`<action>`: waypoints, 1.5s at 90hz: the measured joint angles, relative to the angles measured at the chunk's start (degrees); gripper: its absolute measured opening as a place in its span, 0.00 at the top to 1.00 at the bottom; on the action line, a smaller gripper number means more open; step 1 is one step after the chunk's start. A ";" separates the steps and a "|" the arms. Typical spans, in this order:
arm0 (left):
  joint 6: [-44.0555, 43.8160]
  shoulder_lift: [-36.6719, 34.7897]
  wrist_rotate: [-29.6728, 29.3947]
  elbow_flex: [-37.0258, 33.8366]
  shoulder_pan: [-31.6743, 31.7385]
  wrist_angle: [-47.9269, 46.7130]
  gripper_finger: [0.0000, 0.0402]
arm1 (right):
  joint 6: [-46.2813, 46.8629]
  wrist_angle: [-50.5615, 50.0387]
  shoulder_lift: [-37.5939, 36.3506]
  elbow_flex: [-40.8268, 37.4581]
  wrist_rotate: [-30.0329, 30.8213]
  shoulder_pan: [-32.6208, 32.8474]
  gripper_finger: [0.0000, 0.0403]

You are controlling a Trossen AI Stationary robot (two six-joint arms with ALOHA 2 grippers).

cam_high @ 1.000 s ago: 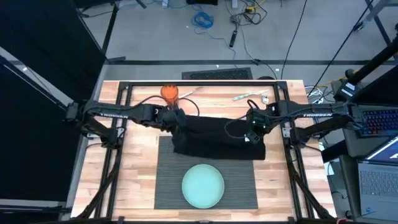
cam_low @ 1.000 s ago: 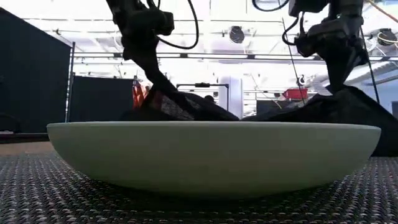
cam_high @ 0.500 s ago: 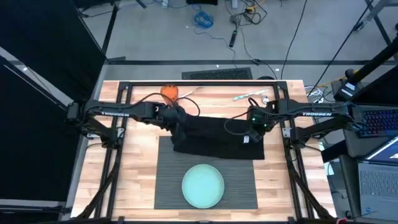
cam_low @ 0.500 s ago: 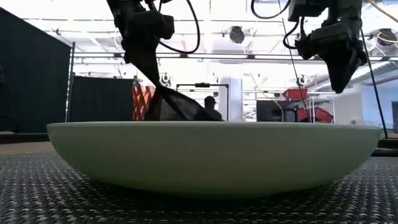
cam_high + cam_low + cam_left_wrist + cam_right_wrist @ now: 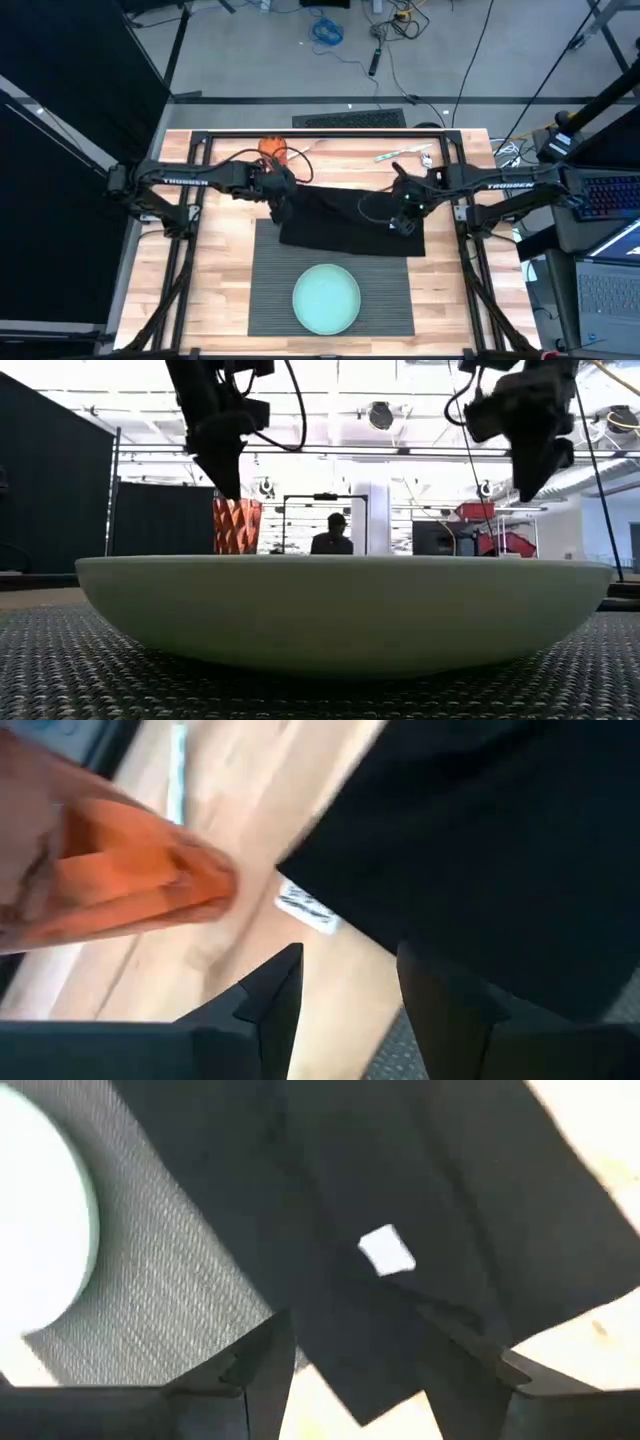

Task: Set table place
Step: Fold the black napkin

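Note:
The black napkin [image 5: 350,222] lies spread on the table [image 5: 225,260], its near part lapping over the far edge of the dark ribbed placemat [image 5: 270,290]. The pale teal plate [image 5: 326,298] sits on the placemat's near half. My left gripper [image 5: 280,197] hangs open above the napkin's left corner [image 5: 480,850], where a white tag [image 5: 305,908] shows. My right gripper [image 5: 403,212] hangs open above the napkin's right part [image 5: 420,1190], near another white tag [image 5: 385,1250]. In the low view both grippers [image 5: 225,475] [image 5: 530,470] are raised and the plate [image 5: 340,610] hides the napkin.
An orange cup [image 5: 272,148] stands on the table beyond my left gripper and shows close by in the left wrist view [image 5: 120,880]. Pale utensils [image 5: 402,155] lie at the far right. A person [image 5: 330,535] sits in the room behind the table.
My right gripper let go of the napkin first and rose. My left gripper then let go as well and lifted. The napkin, held up at both ends a second ago, has dropped and lies flat across the placemat's far edge.

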 joint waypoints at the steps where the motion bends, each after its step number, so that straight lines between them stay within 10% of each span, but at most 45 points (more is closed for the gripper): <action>1: 0.01 0.00 0.00 0.00 -0.28 -0.12 0.62 | 0.13 -0.42 -0.01 0.00 0.40 0.42 0.57; 42: 1.60 -0.04 -2.16 0.00 -5.89 -0.15 0.62 | -12.01 1.37 0.00 -10.03 19.09 16.38 0.59; 96: 1.63 -0.04 -3.54 0.02 -5.89 3.20 0.62 | -15.42 10.79 3.28 -15.80 21.98 12.04 0.61; 135: 1.50 -0.05 -2.36 0.02 -6.41 2.41 0.62 | -15.35 16.82 9.39 -15.08 20.38 7.26 0.98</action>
